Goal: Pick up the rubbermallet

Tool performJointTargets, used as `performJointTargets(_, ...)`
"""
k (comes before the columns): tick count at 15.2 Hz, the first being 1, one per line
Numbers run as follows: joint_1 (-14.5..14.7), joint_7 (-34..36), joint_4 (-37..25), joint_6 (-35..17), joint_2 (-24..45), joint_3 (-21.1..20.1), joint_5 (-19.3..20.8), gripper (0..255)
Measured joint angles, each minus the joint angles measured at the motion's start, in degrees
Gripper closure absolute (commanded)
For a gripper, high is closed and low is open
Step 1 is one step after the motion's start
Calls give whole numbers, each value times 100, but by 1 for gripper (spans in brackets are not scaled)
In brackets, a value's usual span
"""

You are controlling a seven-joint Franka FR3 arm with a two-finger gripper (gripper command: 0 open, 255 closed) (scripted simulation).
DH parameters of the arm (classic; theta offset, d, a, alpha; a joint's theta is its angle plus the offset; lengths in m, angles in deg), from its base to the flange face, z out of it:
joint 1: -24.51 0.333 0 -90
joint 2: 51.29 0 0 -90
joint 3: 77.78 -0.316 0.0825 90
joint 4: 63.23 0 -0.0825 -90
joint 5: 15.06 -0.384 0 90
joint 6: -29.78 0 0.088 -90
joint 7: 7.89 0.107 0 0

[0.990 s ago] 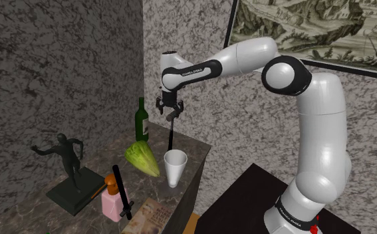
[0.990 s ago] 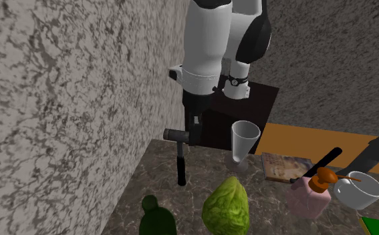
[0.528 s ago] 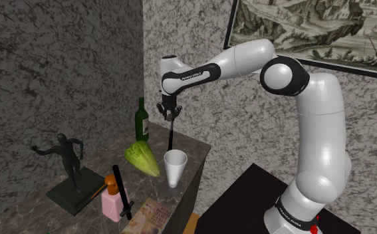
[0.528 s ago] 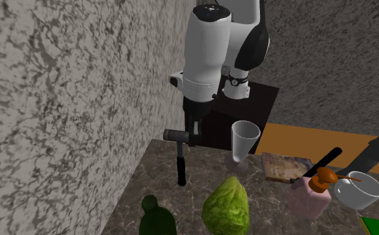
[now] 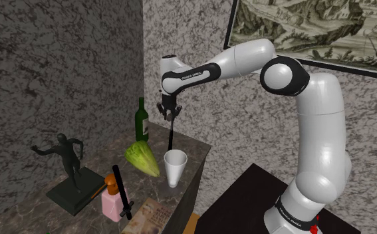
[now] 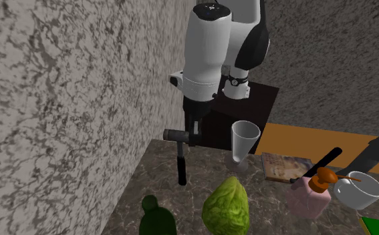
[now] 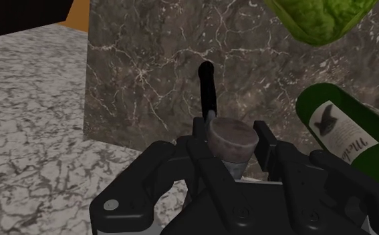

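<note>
The rubber mallet (image 5: 171, 136) hangs upright over the back of the dark marble table (image 5: 100, 163), grey head up and black handle pointing down. My gripper (image 5: 168, 113) is shut on the head from above. In the second exterior view the head (image 6: 175, 135) sticks out sideways from the gripper (image 6: 192, 135) and the handle (image 6: 181, 163) drops toward the tabletop. Seen from the wrist, the fingers (image 7: 261, 137) clasp the grey head (image 7: 230, 139) and the handle (image 7: 209, 93) runs away from the gripper (image 7: 230, 133). Whether the handle's tip touches the table I cannot tell.
A green bottle (image 5: 141, 121), a lettuce (image 5: 142, 158) and a white cup (image 5: 175, 166) stand close around the mallet. Further along are a dark statue (image 5: 67, 163), a pink soap bottle (image 5: 112, 198), a book (image 5: 147, 216) and a white bowl (image 6: 358, 190). A stone wall (image 6: 61, 100) runs right beside the table.
The fingers have closed on the mallet's head, and the hand has turned and shifted slightly. The mallet itself has hardly moved.
</note>
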Motion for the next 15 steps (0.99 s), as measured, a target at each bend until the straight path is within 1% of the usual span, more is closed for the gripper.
performJointTargets(15,-4,-164,-617,914,-314,-58,-135,255)
